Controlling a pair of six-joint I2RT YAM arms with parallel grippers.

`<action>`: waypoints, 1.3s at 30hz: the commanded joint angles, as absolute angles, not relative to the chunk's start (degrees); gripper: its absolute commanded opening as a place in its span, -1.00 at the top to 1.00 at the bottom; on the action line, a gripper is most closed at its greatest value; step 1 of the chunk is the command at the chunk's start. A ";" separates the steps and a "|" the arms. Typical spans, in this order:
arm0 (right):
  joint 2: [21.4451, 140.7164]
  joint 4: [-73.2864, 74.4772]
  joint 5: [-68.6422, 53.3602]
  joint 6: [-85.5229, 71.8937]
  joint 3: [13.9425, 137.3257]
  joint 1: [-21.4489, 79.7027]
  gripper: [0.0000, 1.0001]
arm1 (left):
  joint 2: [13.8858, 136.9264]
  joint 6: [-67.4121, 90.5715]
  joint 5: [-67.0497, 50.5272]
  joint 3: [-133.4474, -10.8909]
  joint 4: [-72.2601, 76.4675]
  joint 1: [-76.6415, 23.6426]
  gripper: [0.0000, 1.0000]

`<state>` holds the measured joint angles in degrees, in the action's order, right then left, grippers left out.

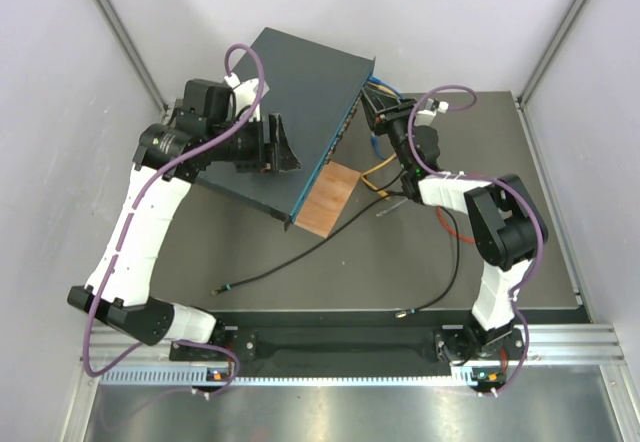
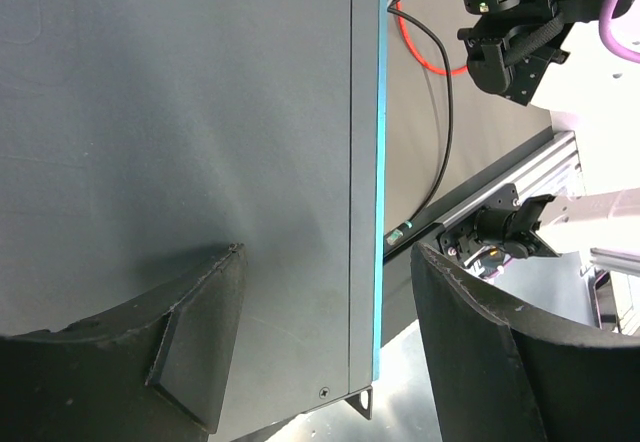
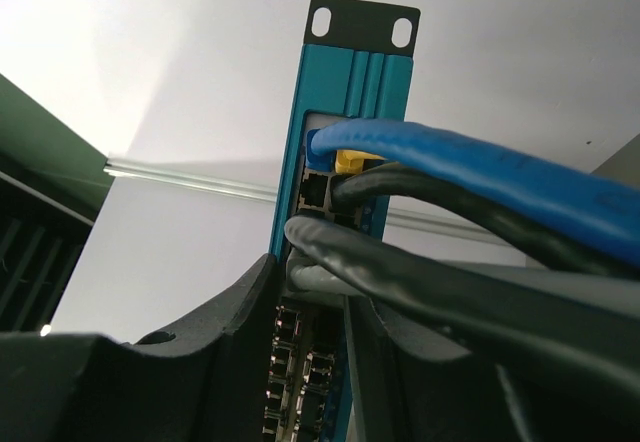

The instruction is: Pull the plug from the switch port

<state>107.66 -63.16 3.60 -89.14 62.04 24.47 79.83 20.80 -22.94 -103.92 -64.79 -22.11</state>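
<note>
The switch (image 1: pixel 300 92) is a flat dark blue-grey box lying at an angle, its teal port face (image 3: pixel 322 92) turned toward the right arm. My right gripper (image 1: pixel 378 112) is at the far end of that face. In the right wrist view its jaws (image 3: pixel 315 267) are closed on a grey plug (image 3: pixel 325 284) seated in a port. A blue cable (image 3: pixel 480 167), a yellow plug (image 3: pixel 355 159) and a black cable (image 3: pixel 400 184) sit in the ports just above. My left gripper (image 1: pixel 283 147) rests over the switch's top (image 2: pixel 180 112), jaws (image 2: pixel 330 252) wide apart and holding nothing.
A small brown board (image 1: pixel 330 197) lies against the switch's near corner. Loose black cables (image 1: pixel 300 262), a red cable (image 1: pixel 455 230) and a yellow one (image 1: pixel 378 170) trail over the dark table. The arm rail (image 1: pixel 340 342) runs along the near edge. Walls close in at left and right.
</note>
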 commanded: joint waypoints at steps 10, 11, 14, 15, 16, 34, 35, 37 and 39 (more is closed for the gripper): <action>108.63 -62.32 3.43 -89.21 65.74 24.61 0.38 | 77.69 19.69 -23.38 -102.83 -64.86 -21.97 -0.43; 108.81 -62.31 3.51 -89.56 65.57 24.44 0.41 | 77.61 19.69 -23.55 -102.83 -64.78 -21.89 -0.43; 109.16 -62.32 3.52 -89.83 65.65 24.35 0.47 | 77.43 19.69 -23.55 -102.74 -64.69 -21.88 -0.44; 108.90 -61.97 3.69 -89.65 65.74 24.26 0.47 | 77.43 19.69 -23.55 -102.74 -64.77 -21.97 -0.44; 108.81 -61.61 3.87 -89.39 65.74 24.26 0.47 | 77.43 19.69 -23.55 -102.66 -64.69 -21.89 -0.44; 105.82 -53.87 -1.84 -81.91 67.50 24.61 0.51 | 77.17 19.69 -23.73 -102.13 -64.60 -21.88 -0.44; 105.73 -55.10 -1.85 -82.52 66.98 24.70 0.46 | 77.17 19.69 -23.82 -102.13 -64.60 -21.97 -0.44; 105.64 -56.07 -2.02 -83.14 66.18 24.78 0.41 | 77.17 19.69 -23.64 -102.13 -64.69 -21.88 -0.44; 105.38 -56.43 -2.20 -82.97 65.92 24.70 0.39 | 76.99 19.69 -23.64 -101.95 -64.69 -21.97 -0.44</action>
<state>106.41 -55.11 2.33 -84.62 65.56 23.55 78.48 20.80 -23.35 -102.63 -64.71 -22.11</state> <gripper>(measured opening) 0.302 0.719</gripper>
